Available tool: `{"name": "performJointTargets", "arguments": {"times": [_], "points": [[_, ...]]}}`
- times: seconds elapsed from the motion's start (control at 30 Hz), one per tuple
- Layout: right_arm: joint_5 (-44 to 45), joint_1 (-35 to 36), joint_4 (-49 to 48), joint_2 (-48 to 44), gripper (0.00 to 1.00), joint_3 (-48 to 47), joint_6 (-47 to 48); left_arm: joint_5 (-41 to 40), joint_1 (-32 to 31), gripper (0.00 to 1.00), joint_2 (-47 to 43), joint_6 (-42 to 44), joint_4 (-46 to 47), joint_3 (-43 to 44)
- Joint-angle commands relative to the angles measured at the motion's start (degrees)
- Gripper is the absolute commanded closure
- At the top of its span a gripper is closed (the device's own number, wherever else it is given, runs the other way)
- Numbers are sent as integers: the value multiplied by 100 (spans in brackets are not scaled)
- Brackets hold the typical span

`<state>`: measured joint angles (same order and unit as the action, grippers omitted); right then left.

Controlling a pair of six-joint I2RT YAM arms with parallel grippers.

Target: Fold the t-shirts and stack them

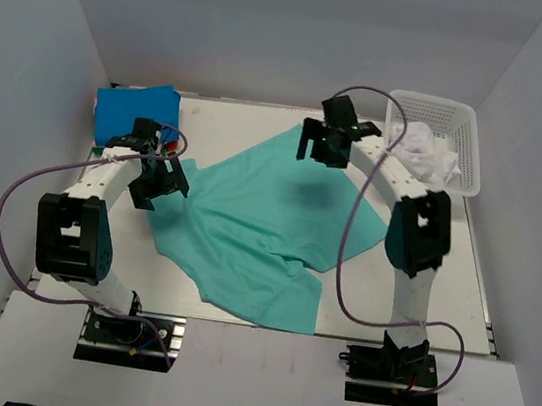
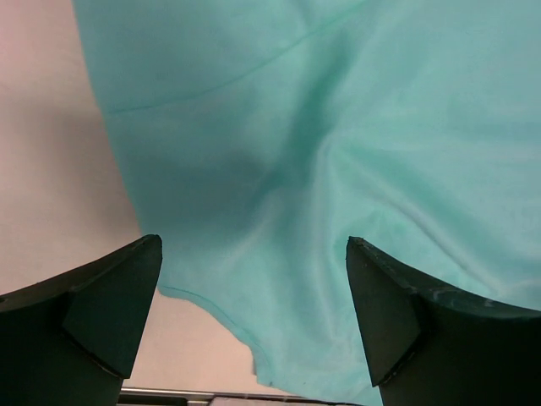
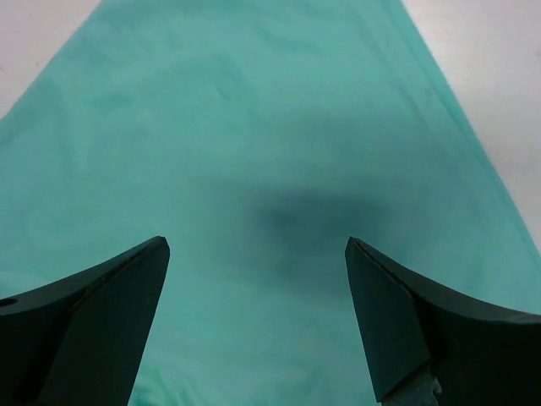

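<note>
Teal-green t-shirt (image 1: 258, 226) lies spread and rumpled across the middle of the table (image 1: 462, 280). The left jaws hang wide open and empty above its left edge. The right jaws, also open and empty, hover over its far corner. A bright blue t-shirt (image 1: 137, 112) lies far left.

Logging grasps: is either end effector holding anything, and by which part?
Nothing is held: the left end effector and right end effector are open above the teal t-shirt.
</note>
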<state>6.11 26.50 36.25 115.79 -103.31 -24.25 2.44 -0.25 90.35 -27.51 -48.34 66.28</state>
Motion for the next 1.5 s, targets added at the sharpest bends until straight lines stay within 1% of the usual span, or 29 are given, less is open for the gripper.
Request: {"name": "performJointTargets", "arguments": {"times": [0.0,0.1,0.13,0.2,0.23,0.33,0.43,0.5,0.53,0.57,0.6,0.63,0.67,0.73,0.77,0.8,0.83,0.87,0.93,0.97,1.1,1.13,1.2,1.23,1.27,1.3,1.33,1.37,1.47], "points": [[-488,-5,-258,716,10,-855,359,141,16,0,140,-570,376,-422],[-523,-22,-469,1130,10,-1060,403,440,16,0,527,-624,754,-485],[-862,-48,-461,1235,10,-1086,412,442,16,0,632,-624,808,-485],[-936,-49,-523,1245,10,-929,412,442,16,0,948,-624,887,-258],[-945,-57,-522,1227,10,-606,430,442,16,0,1072,-624,887,-169],[-884,-66,-663,1060,10,61,342,380,-36,0,1685,-520,835,331],[-637,-224,-637,928,10,415,1,380,-98,0,2327,-160,721,1227],[-444,-286,-732,657,10,897,-176,529,-98,0,3091,271,782,2104],[-427,-425,-759,490,10,1048,-255,530,-98,0,3425,350,556,2578],[-357,-453,-768,419,10,1319,-290,434,-98,0,3759,543,118,3583],[-199,-479,-682,288,10,1592,-343,381,-159,0,4371,606,-51,4089],[-120,-549,-628,139,10,1725,-465,380,-159,0,4656,693,-358,4573],[-84,-584,-584,59,10,1839,-449,380,-159,0,4920,798,-482,5526],[117,-576,-435,-352,10,2375,-362,467,-212,0,5447,966,-536,6297],[179,-532,-435,-494,10,2725,-361,842,-212,0,5537,1088,-328,6797],[258,-523,-461,-792,10,3102,-370,1133,-212,0,5538,1455,-91,6880],[242,-506,-583,-1116,10,3271,-370,1415,-212,0,5538,1563,181,6881],[216,-506,-714,-1285,10,3612,-361,1783,-212,0,5338,1564,819,6741],[215,-488,-986,-2013,10,3984,-239,2346,-264,0,5143,1634,1368,6609],[241,-445,-1067,-2303,10,4028,-29,2427,-265,0,5073,1634,1553,6608],[575,-347,-1375,-2579,10,3670,534,2560,-431,0,4887,1582,1924,7169],[645,-313,-1349,-2527,10,3138,692,2560,-432,0,4713,1486,1924,7388],[682,-399,-1435,-2342,10,2713,755,2612,-432,0,4379,1424,1924,7260],[498,-400,-1506,-2289,10,2641,694,2613,-432,0,4151,1371,1924,6832],[470,-426,-1681,-2202,10,2536,650,2552,-432,0,3583,1371,1924,6480],[540,-479,-1778,-2096,10,2509,188,2551,-432,0,3273,1371,1924,6076],[245,-505,-1840,-2034,10,2439,227,2464,-484,0,2974,1249,1924,5254],[-359,-532,-1963,-1955,10,2308,341,2411,-485,0,2414,1161,1924,4828],[-793,-550,-2348,-1717,10,2349,298,2480,-633,0,1699,993,2091,3167]]}}
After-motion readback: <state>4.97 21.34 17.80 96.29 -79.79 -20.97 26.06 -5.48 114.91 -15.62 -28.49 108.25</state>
